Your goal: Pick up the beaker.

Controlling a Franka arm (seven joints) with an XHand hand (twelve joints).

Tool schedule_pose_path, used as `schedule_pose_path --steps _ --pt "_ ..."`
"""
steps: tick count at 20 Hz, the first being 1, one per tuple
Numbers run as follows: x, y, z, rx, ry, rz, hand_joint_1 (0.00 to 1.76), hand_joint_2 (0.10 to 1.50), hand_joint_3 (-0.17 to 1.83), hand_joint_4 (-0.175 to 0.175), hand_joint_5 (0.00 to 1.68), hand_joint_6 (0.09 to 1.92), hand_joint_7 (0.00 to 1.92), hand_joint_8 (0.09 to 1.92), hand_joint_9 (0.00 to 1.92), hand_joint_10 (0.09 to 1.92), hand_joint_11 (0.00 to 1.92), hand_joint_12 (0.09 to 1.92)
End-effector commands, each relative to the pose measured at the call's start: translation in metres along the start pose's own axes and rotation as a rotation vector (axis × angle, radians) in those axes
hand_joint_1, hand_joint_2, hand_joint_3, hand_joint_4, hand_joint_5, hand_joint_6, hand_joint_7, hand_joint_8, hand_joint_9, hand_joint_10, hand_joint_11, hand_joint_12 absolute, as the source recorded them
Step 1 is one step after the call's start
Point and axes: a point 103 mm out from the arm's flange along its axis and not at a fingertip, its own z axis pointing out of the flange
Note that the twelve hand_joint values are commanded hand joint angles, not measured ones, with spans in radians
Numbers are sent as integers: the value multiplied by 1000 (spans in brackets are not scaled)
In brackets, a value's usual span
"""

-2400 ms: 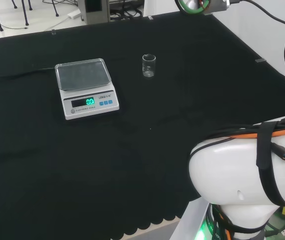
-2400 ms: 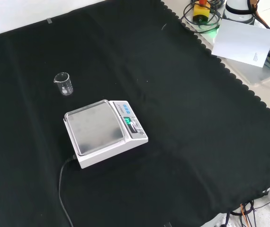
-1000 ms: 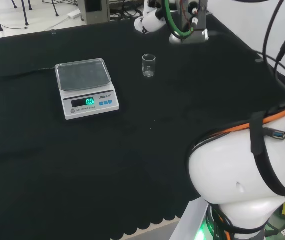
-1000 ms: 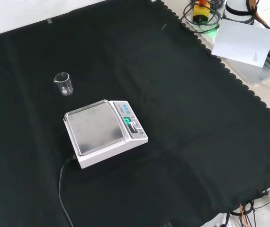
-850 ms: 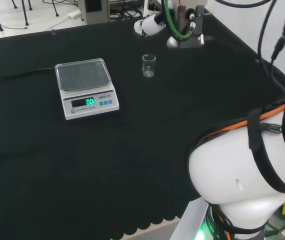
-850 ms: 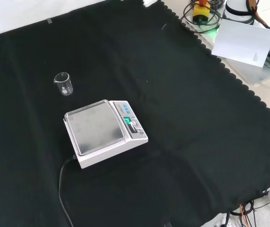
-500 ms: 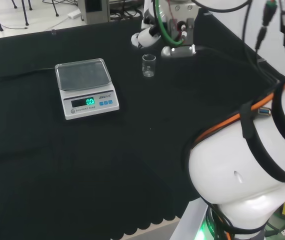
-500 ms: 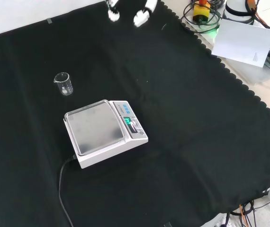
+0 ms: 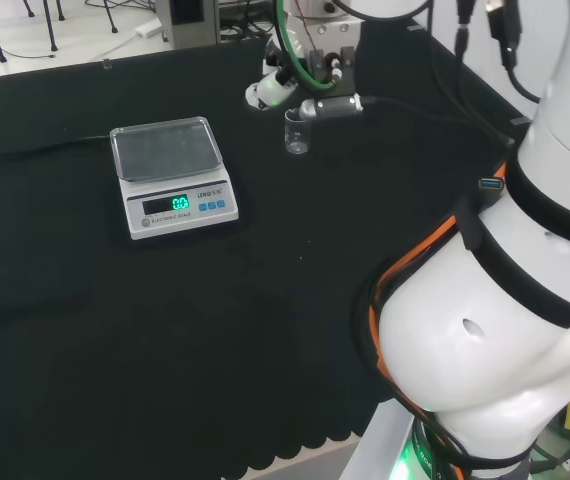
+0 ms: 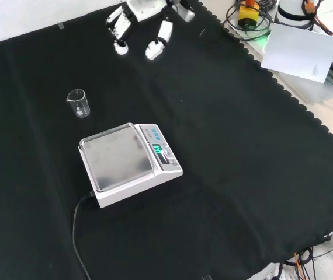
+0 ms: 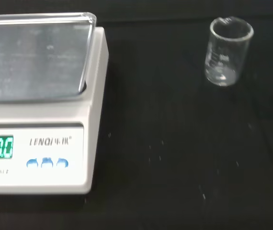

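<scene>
On the black cloth (image 10: pixel 242 175), nearest the front camera, a white scale (image 10: pixel 130 164) was seen with its steel pan bare and a green figure lit on its display; print and small blue buttons were noted on its face, but nothing is read off here. Beyond the scale, further up the front view and to its left, the small clear beaker (image 10: pixel 79 102) was found upright, apparently empty, with faint graduation marks that could not be made out. Farther still from the scale, the hand (image 10: pixel 140 23) was seen with fingers spread apart and nothing held, well apart from the beaker. The approach was judged to be in hand; a descent beside the beaker and a closing round its wall would be called for next.
</scene>
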Motion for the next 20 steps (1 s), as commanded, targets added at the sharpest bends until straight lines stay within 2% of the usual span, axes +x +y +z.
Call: schedule_pose_path --steps 1,2,3,5,7,20 --pt "-3 68 18 77 24 -73 667 799 533 -67 511 758 570 791 627 841 232 1428" --pt "-6 73 20 119 30 -80 662 792 532 -59 448 738 523 796 584 848 204 1436" --pt "-11 80 25 165 19 -87 643 772 520 -42 350 663 399 784 450 853 126 1448" --pt "-14 86 29 192 7 -87 617 750 494 -21 257 515 229 774 262 881 34 1444" --pt "-16 91 32 195 8 -84 607 744 478 -14 239 439 167 768 193 893 7 1429" --pt "-45 122 55 226 48 -58 619 761 463 -24 312 394 215 767 238 891 0 1453"
